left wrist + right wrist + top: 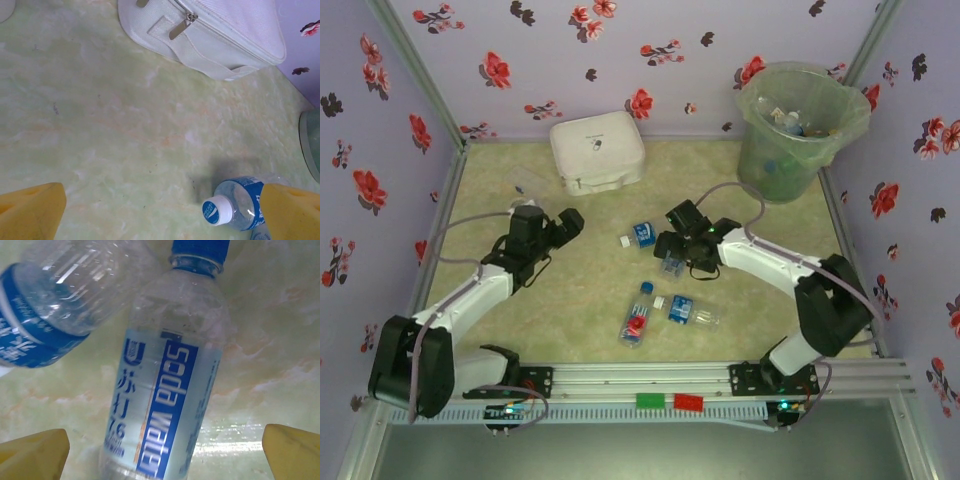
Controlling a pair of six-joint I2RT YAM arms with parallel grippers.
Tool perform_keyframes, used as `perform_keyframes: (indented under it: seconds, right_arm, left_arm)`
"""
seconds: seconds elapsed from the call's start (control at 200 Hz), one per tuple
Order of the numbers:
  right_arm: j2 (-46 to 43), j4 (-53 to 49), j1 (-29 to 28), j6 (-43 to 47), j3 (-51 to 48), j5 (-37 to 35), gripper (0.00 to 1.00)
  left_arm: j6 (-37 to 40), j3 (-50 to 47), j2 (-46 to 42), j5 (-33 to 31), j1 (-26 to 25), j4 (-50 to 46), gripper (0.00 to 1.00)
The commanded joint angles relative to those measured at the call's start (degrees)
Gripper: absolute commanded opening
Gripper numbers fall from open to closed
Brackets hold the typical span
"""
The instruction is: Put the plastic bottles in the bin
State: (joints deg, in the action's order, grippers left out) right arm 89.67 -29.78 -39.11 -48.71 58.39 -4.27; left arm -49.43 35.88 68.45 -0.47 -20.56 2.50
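Soda bottle (165, 390): lying flat, near-left of the bin (770, 160), second bottle (55, 315) against its shoulder; directly under right gripper (165, 452) (jaws spread wide, empty), long axis crossing their closing line

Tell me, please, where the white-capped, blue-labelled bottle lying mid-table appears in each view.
Top external: the white-capped bottle lies mid-table.
Left wrist: bottom right, cap towards the camera.
Right wrist: probably the blue-labelled one at upper left.
Shared landmark: the Soda Water bottle right beside it.
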Motion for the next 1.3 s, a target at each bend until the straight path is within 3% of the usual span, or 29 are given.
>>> perform_keyframes:
  seconds: [0.0, 0.325, 0.475, 0.73, 1.08, 1.295]
  right_arm:
    - [2.98, 3.42, -0.39, -2.75, -0.36, -1.3, 0.99]
    - [7.0, 6.93, -0.61, -4.67, -2.23, -2.57, 0.9]
    - [7.28, 9.6, -0.61, -5.75, -4.62, -2.6, 0.73]
    - [6.59, 12.53, -0.53, -6.67, -6.78, -2.64, 0.58]
    - [-2.95, 16.17, 0.06, -1.16, -7.41, -3.66, 0.44]
    - [-11.23, 17.7, 6.44, 1.33, -5.12, -2.19, 0.41]
  left_arm:
    - [0.22, -2.16, -2.04, -1.3, 0.41, -1.17, 1.0]
    - [-0.02, -0.45, 1.54, -0.28, 0.34, -0.17, 1.0]
    - [0.54, 3.96, 5.93, 1.72, 0.26, 0.3, 1.0]
    - [1.3, 8.4, 9.86, 2.84, -0.36, 1.51, 1.0]
    - [9.23, 13.38, 7.87, 1.79, 3.07, -3.65, 1.0]
    - [9.18, 12.69, 7.45, 2.65, 4.94, -3.31, 1.0]
